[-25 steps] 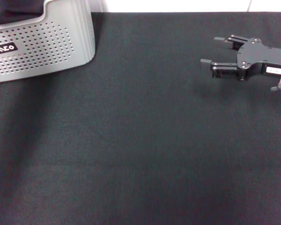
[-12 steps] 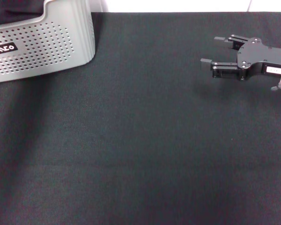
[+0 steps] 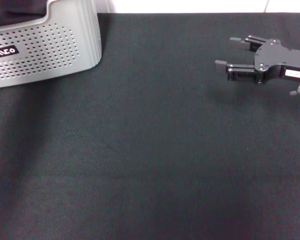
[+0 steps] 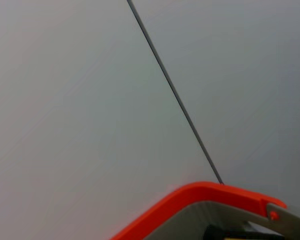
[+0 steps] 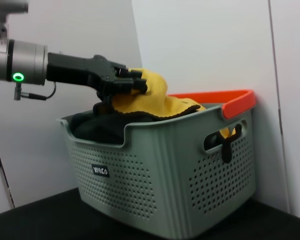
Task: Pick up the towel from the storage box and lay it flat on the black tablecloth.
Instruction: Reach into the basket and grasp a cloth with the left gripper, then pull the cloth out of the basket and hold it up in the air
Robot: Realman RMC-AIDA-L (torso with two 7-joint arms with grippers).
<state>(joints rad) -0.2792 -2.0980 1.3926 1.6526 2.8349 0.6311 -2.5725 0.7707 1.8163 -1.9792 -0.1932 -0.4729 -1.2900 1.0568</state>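
- The task looks to be at its pick-up step: the towel point(image 5: 145, 97) is still in the storage box point(image 5: 165, 165), heaped above the rim, and none of it lies on the black tablecloth point(image 3: 155, 150) that covers the desk.
- The left end effector point(image 5: 121, 82) is at the box's top, its fingers buried in the yellow folds. It appears clamped on the towel, though the cloth hides the tips.
- Lifting the towel clear, carrying it over the desk and spreading it flat all remain.
- The right end effector point(image 3: 230, 52) hovers over the far right of the tablecloth, fingers apart and empty, well apart from the box at the far left.
- The box has an orange rim point(image 5: 225, 100) on one side; dark cloth sits in it beside the towel.
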